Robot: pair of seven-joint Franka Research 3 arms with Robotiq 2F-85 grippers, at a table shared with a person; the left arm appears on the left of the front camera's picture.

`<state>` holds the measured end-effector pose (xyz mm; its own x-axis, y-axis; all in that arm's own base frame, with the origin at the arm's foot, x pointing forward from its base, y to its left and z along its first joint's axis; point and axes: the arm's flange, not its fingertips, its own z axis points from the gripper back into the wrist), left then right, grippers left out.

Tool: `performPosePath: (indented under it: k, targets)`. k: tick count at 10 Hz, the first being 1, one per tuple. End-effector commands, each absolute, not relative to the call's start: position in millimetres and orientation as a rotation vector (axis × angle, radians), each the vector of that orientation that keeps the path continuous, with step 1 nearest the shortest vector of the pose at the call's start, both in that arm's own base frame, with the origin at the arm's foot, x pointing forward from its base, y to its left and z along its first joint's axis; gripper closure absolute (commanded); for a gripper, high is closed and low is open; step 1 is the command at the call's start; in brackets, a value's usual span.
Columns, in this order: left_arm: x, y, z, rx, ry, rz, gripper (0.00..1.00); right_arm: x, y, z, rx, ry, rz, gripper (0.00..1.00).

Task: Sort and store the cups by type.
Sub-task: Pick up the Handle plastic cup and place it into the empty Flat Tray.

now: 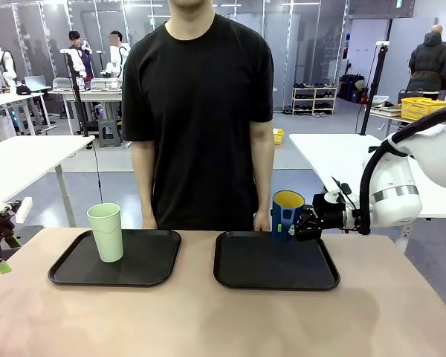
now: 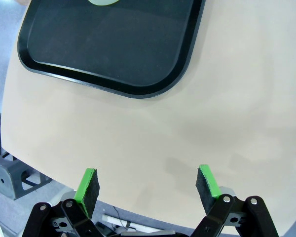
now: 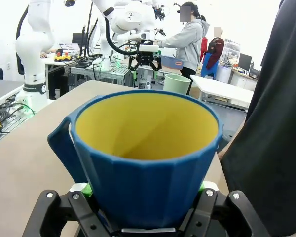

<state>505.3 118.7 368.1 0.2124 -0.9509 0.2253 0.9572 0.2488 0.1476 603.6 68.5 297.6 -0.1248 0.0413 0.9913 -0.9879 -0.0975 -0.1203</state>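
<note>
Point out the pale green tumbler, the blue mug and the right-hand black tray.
pale green tumbler [image 1: 106, 232], front view, middle of its side wall.
blue mug [image 3: 145, 177], right wrist view, front outer wall.
right-hand black tray [image 1: 271, 264], front view, bare floor.

the left gripper [image 2: 148, 185] hung with its jaws spread wide and nothing between them, its green pads [image 2: 87, 185] poised over the near edge of the tan table [image 2: 138, 138]. beyond the gripper a black tray [image 2: 113, 44] lay flat on the table, one rounded corner turned toward it. at the tray's far edge a sliver of the pale green tumbler [image 2: 103, 2] showed.
</note>
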Motion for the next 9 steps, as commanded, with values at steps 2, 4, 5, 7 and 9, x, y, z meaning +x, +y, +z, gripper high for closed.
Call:
performPosePath:
  k: [2,4,5,7,9]
  targets:
    - [505.3,119.5,369.0,-0.026,-0.32,-1.334,0.0,617.6,74.6,276.4,1.169,-1.19,1.334,0.28]
    - [505.3,119.5,369.0,-0.026,-0.32,-1.334,0.0,626.3,79.3,259.3,1.154,-1.181,1.311,0.28]
    - [505.3,119.5,369.0,-0.026,-0.32,-1.334,0.0,629.4,81.6,251.9,1.134,-1.166,1.296,0.28]
    - [505.3,119.5,369.0,-0.026,-0.32,-1.334,0.0,635.8,83.5,237.5,1.122,-1.151,1.273,0.28]
    - [505.3,119.5,369.0,-0.026,-0.32,-1.334,0.0,641.1,82.3,224.4,1.136,-1.14,1.244,0.28]
